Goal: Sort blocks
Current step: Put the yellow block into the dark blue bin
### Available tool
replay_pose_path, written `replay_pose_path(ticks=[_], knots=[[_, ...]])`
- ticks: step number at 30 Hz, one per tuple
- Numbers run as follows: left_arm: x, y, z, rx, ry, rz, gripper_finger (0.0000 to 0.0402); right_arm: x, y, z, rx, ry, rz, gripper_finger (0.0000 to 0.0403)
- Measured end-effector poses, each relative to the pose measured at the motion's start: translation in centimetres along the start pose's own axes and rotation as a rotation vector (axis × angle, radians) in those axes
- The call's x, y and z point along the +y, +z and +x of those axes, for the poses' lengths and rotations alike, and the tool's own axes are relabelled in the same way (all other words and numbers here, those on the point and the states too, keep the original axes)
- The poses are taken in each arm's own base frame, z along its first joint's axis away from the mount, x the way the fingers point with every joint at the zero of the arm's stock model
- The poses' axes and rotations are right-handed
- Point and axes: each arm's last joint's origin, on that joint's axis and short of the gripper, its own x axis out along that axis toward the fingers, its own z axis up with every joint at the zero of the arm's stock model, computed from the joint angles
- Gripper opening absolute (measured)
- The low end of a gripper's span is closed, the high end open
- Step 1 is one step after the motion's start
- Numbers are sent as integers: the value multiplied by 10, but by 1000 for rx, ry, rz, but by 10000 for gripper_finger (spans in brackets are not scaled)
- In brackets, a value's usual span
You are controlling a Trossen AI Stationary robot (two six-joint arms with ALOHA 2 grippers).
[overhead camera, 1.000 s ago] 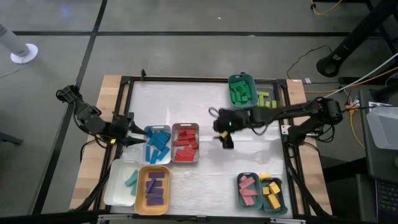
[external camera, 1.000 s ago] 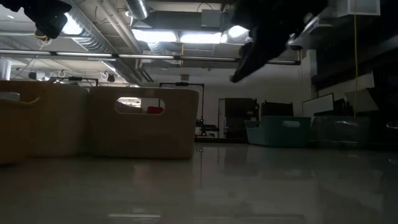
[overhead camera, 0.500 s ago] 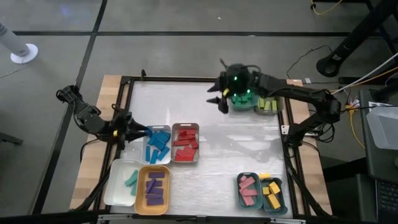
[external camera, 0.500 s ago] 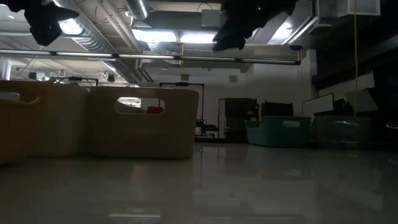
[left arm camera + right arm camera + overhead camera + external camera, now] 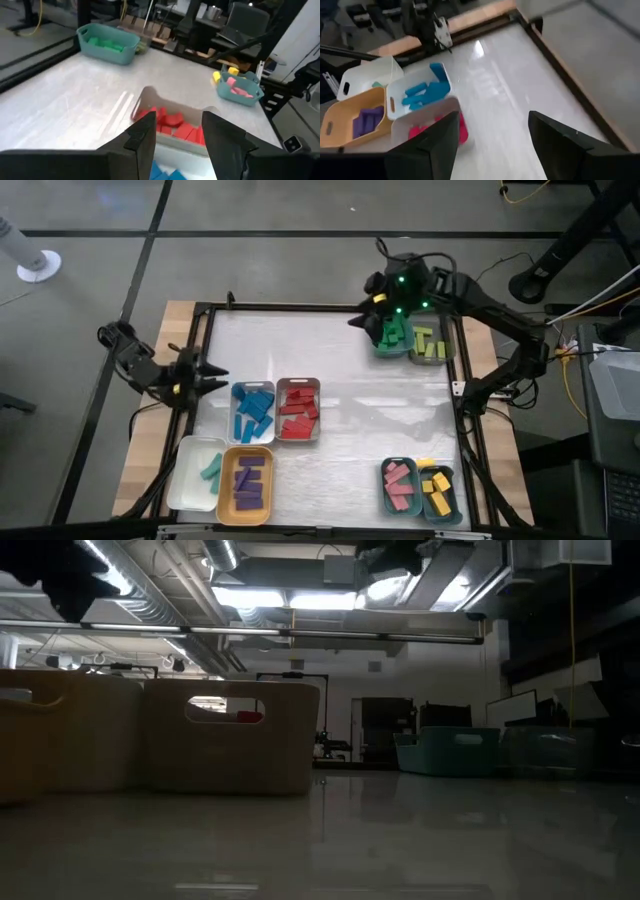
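The right hand [image 5: 368,308] hangs open and empty above the far counter [image 5: 330,360] edge, beside the teal tray [image 5: 388,326] of green blocks [image 5: 392,330]. The left hand [image 5: 210,372], open and empty too, waits by the blue blocks [image 5: 254,412]. The blocks look light, stiff and smooth; pinching one across its narrow sides should hold best

Table top [image 5: 330,350] is seen as white and glossy, ceiling lights mirrored in it. Bare wood is shown along its left edge [image 5: 160,380]. Trays [image 5: 247,485] look like smooth matt plastic. Gripper fingers [image 5: 145,142] are seen as matt black.
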Motion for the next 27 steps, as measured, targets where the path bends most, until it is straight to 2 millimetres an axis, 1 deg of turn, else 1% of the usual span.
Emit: replay_pose_path(ticks=[3,5,7,12,16,19,21,23,27], knots=[[12,-5,-8,4,4,-28,148,1,-4,-7,68,-15,99,237],[17,-5,-12,-12,-6,-50,148,1,-8,-8,110,-24,149,237],[17,-2,-13,-28,1,-55,148,1,-13,-9,163,-35,187,237],[15,-3,-11,-29,-7,-32,148,0,-25,-12,279,-63,261,237],[9,3,-9,-100,-51,-94,148,0,-27,-13,300,-72,292,237],[4,1,-4,-147,-72,-81,148,1,-27,-13,305,-55,298,237],[1,-3,1,-169,-78,-64,148,1,-29,-13,328,-45,304,237],[-2,-11,7,-172,-79,-60,148,1,-33,-15,370,-39,317,237],[-6,-28,18,-176,-84,-108,148,2,-45,-21,502,-69,362,237]])
